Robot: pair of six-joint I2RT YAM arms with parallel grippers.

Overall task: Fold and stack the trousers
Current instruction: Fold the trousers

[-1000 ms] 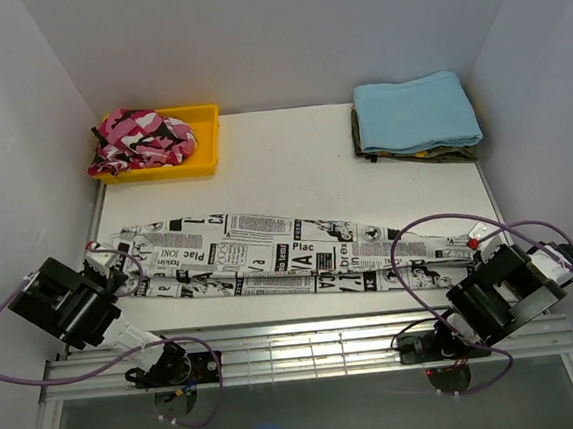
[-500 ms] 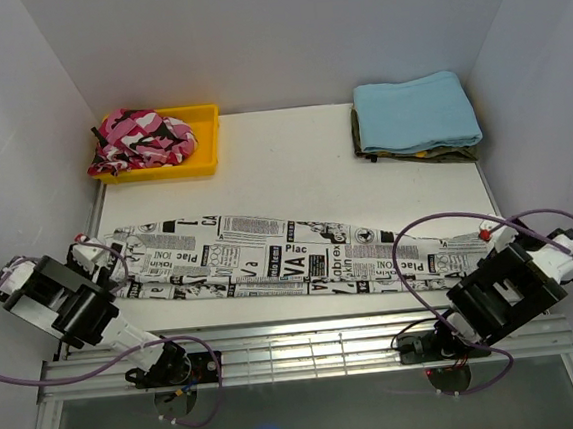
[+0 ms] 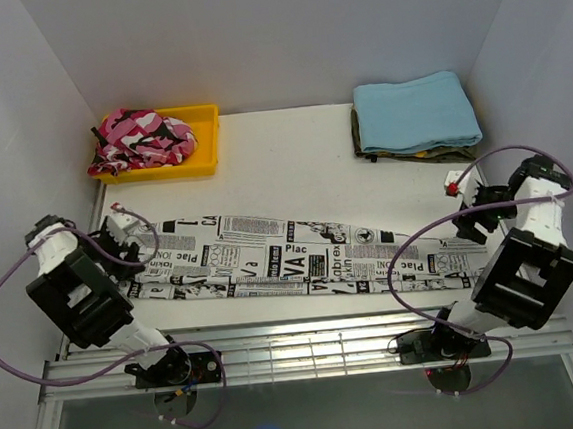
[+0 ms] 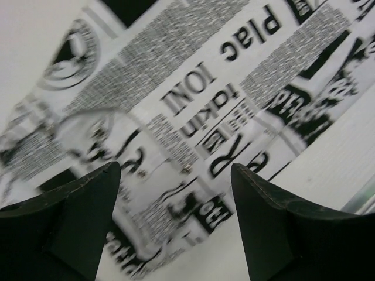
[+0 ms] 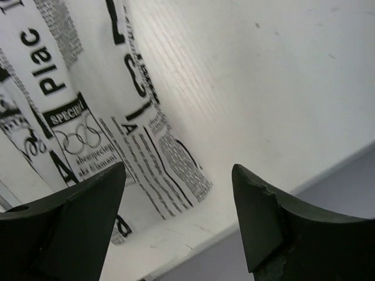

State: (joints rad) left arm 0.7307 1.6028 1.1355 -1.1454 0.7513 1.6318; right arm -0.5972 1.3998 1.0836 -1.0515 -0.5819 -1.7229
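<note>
White counter (image 3: 292, 159) w/ pale walls round it. Trousers (image 3: 300, 255) lie flat in 1 long strip across its near part, running L to R. Left pincer (image 4: 176, 175) spread wide, holding nothing, just over the strip's L end. Right pincer (image 5: 179, 175) also wide, holding nothing, over the R end by the counter edge. Far L: yellow tray (image 3: 208, 146) w/ pink camo garment (image 3: 139, 137); far R: folded blue cloth (image 3: 416, 108)

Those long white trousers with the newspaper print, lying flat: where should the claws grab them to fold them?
Probably the two short ends, pinched at a slant from above: the long white newspaper-print fabric trousers lie flat, stretched left to right, and the open left claw and right claw hang near those ends.
</note>
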